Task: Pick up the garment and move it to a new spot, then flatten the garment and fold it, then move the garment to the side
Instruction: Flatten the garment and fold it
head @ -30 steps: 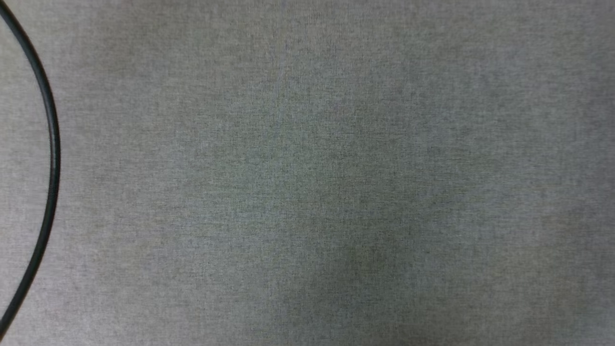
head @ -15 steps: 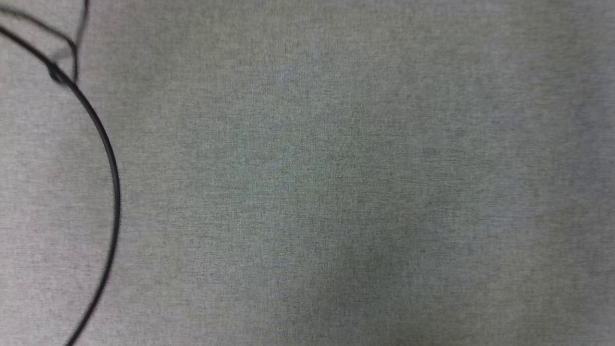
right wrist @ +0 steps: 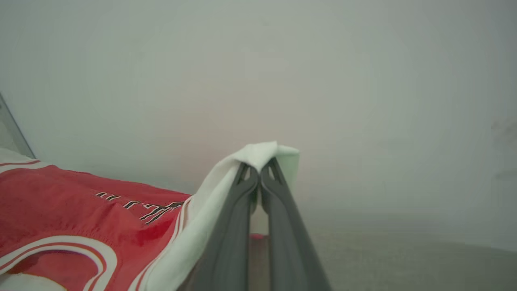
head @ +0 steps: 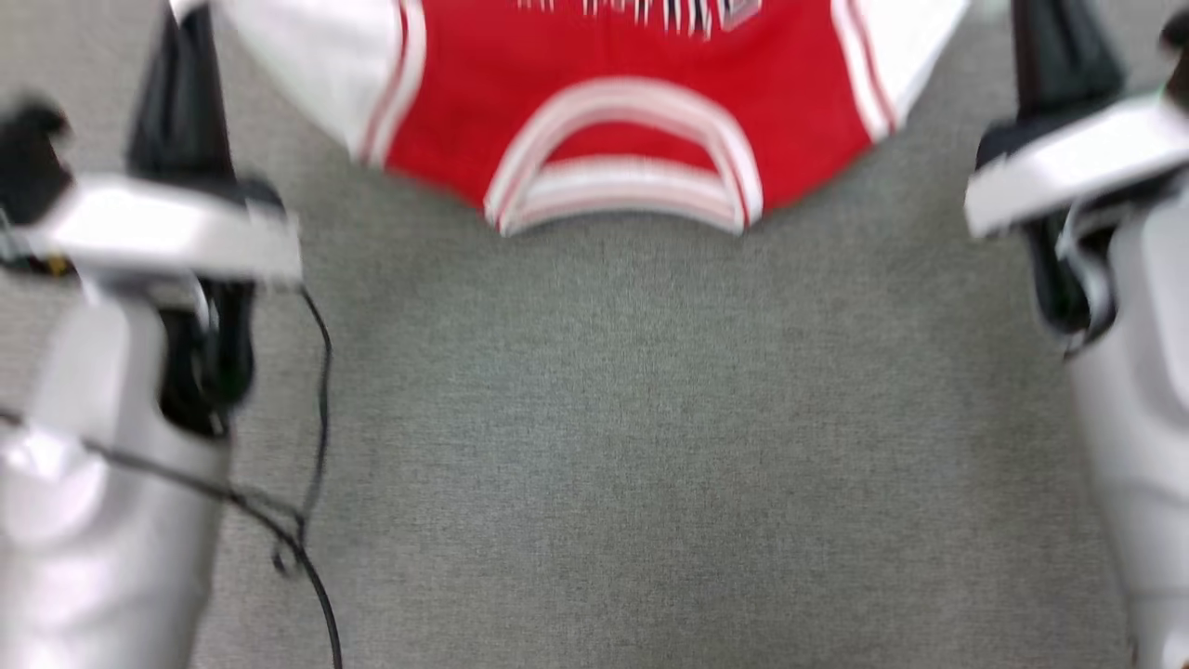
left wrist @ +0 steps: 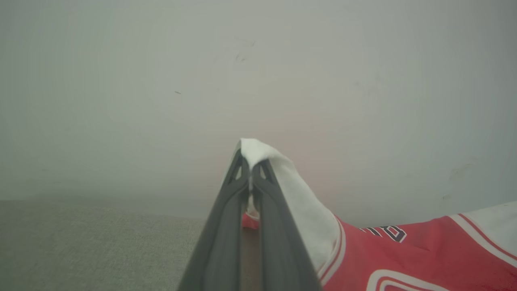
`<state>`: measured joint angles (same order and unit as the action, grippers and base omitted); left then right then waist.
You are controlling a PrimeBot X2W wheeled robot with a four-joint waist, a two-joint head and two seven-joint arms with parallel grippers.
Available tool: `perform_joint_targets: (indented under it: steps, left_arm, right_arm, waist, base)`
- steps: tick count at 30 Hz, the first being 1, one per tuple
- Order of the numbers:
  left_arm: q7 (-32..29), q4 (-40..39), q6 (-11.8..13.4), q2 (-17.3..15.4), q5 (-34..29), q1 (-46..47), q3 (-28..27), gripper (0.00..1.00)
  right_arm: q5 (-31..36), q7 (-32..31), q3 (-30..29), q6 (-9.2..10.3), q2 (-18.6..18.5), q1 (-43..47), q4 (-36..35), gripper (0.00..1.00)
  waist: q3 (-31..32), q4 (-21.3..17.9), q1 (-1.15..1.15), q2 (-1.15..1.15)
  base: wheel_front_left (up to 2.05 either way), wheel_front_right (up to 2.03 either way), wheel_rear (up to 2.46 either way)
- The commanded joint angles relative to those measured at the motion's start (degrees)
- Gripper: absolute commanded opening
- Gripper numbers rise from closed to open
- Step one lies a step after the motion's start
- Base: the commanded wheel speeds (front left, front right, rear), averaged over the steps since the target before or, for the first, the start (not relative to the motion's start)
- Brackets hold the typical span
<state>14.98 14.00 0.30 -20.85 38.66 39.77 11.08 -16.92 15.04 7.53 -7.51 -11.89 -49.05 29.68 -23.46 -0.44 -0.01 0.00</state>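
The garment is a red jersey with white sleeves and a striped collar. It hangs spread between my two grippers at the top of the head view, collar towards me, with the black lettering cut off by the top edge. My left gripper is shut on the tip of a white sleeve, and its dark fingers show at the upper left. My right gripper is shut on the other white sleeve, and its fingers show at the upper right. The red chest sags between them.
The grey cloth-covered table top lies below the garment. A thin black cable trails along my left forearm. My right forearm fills the right edge. A pale wall stands ahead in both wrist views.
The head camera has moved: earlier it held the grey table top and a curved black cable, and now both arms and the hanging garment are in the picture, blurred by motion.
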Motion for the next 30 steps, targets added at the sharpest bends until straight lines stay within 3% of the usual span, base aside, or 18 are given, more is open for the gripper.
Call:
perform_joint_targets:
  steps: [1,6,13,30]
  left_arm:
    - [0.3,-1.1,0.2,0.6,-0.6,-2.6,-1.1,0.00]
    - [0.3,-5.4,0.0,4.1,-3.1,-18.8,-5.7,0.00]
    - [0.3,-6.9,-0.4,6.8,-3.4,-33.2,-8.7,0.00]
    - [0.3,-4.1,-0.2,10.7,-1.3,-52.3,-11.1,0.00]
  right_arm:
    - [-0.1,0.2,-0.3,0.06,0.2,2.6,-0.8,0.00]
    - [-0.7,0.2,-0.9,0.06,0.5,16.5,-4.2,0.00]
    - [-1.6,-0.5,-2.0,0.06,0.1,30.1,-7.7,0.00]
    - [-0.2,-7.2,-10.4,0.06,-0.1,56.5,-18.5,0.00]
  waist:
    - [3.7,0.3,0.01,0.00]
    - [10.0,0.4,0.01,0.00]
    - [15.8,0.4,0.01,0.00]
    - [22.5,0.0,0.01,0.00]
  base:
    - [0.00,0.00,0.00]
    - [0.00,0.00,0.00]
    - [0.00,0.00,0.00]
    - [0.00,0.00,0.00]
